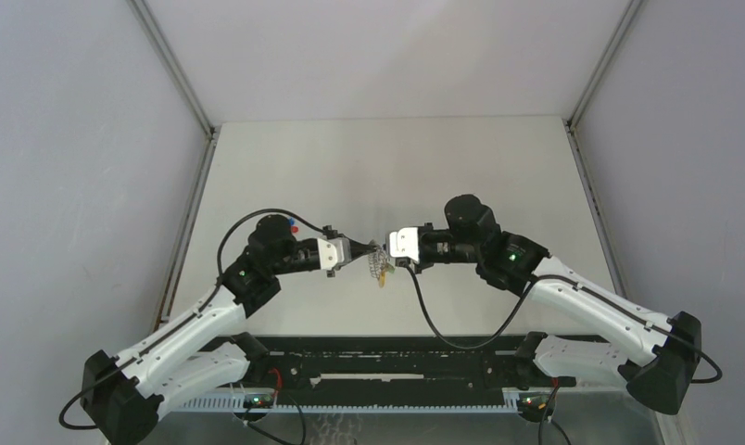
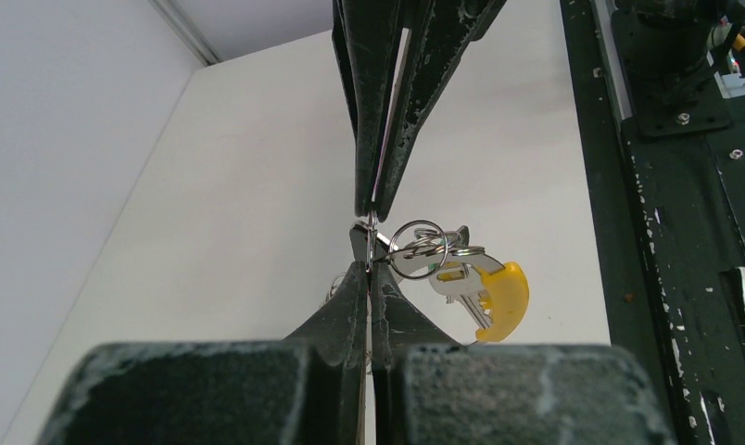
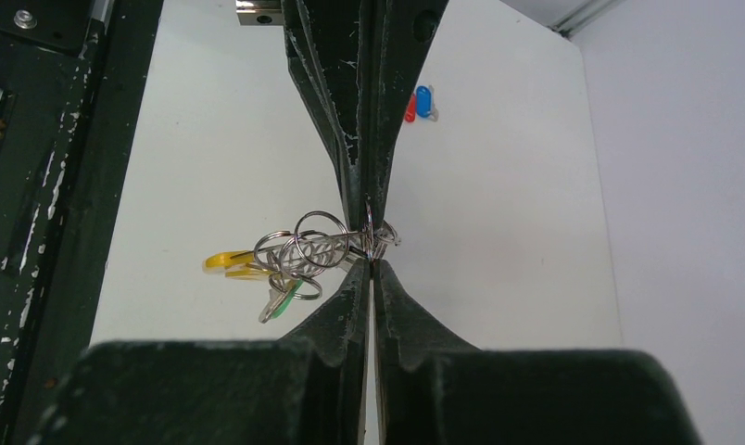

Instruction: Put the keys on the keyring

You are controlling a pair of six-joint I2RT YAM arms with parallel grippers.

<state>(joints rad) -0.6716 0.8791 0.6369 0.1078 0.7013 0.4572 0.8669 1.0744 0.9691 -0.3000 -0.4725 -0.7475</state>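
My two grippers meet tip to tip above the table's middle. The keyring (image 1: 380, 264), a bunch of silver rings and chain (image 3: 313, 246) with a yellow strip (image 2: 503, 301) and a green tag (image 3: 281, 298), hangs between them. My right gripper (image 3: 371, 262) is shut on a small ring of the bunch and also shows in the top view (image 1: 394, 252). My left gripper (image 2: 371, 266) is shut on a thin silver ring of the bunch. It also shows in the top view (image 1: 358, 252).
A pair of blue- and red-headed keys (image 3: 423, 102) lies on the white table (image 1: 387, 167), just behind my left arm's wrist in the top view (image 1: 293, 224). The black rail of the arm bases (image 1: 387, 366) runs along the near edge. Grey walls close in both sides.
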